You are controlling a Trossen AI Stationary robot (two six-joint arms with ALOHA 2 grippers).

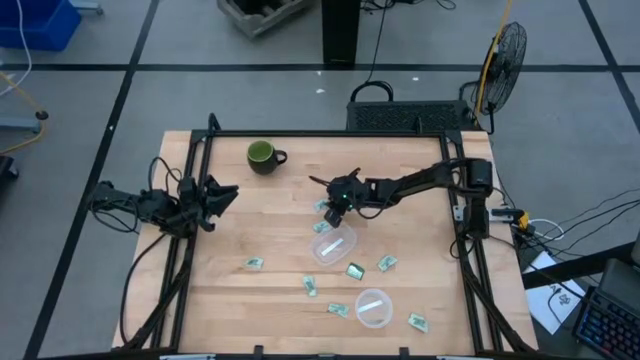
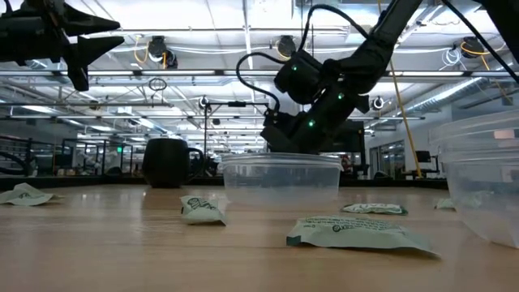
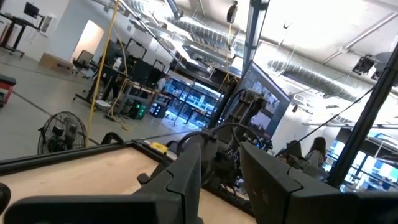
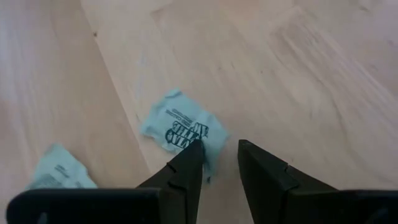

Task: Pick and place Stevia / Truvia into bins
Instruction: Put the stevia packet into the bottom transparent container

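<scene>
Several small light green and white Stevia packets lie flat on the wooden table. Two clear round bins stand among them, one at the middle point(image 1: 334, 245) and one nearer the near edge point(image 1: 373, 307). My right gripper point(image 1: 335, 204) reaches in from the right and points down at one packet point(image 4: 180, 127) just beyond the middle bin. It is open by a narrow gap point(image 4: 217, 158), and the packet's edge point(image 4: 213, 149) lies between the fingertips. A second packet point(image 4: 59, 171) lies beside it. My left gripper point(image 1: 224, 192) waits open near the table's left edge, raised above it. My right gripper comes at the packet from above, pointing down, with one fingertip point(image 4: 193, 155) over the packet's edge point(image 4: 208, 140) and the other over bare wood. The packet lies flat on the table. I cannot tell whether the fingers touch it.
A dark green mug point(image 1: 264, 156) stands near the far edge, left of the right gripper. Other packets lie around the bins point(image 1: 254, 264) point(image 1: 387, 263) point(image 1: 418, 322). In the low view the middle bin point(image 2: 280, 178) stands in front of the right gripper.
</scene>
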